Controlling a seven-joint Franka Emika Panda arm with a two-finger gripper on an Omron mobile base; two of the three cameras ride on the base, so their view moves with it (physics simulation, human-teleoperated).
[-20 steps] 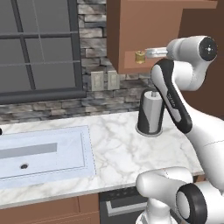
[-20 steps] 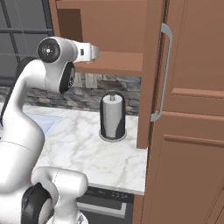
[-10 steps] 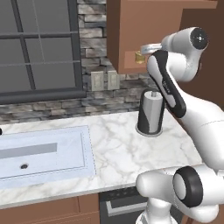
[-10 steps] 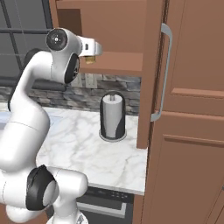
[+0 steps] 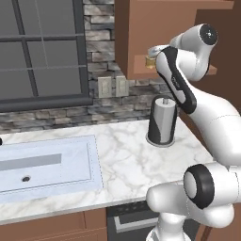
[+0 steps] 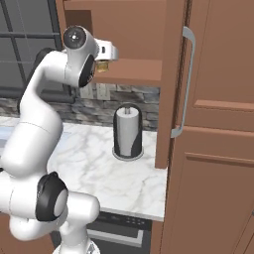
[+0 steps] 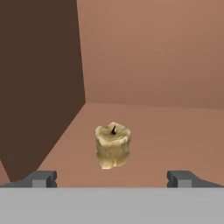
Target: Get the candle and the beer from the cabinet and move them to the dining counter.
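Hand (image 7: 112, 178) wide apart and grasping nothing, we see its fingers (image 7: 41, 178) level at the mouth of the open cabinet (image 6: 130, 69), aimed straight in at the candle (image 7: 113, 145). We find that candle upright on the cabinet's shelf, centred between the fingers and a little beyond them, untouched. Our arm is raised high and bent over the towel roll (image 5: 162, 121) on the counter (image 5: 127, 155).

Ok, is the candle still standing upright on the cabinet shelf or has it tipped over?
Upright. In the hand view the candle stands on the cabinet shelf with its dark wick pointing up, ahead of the open gripper, untouched.
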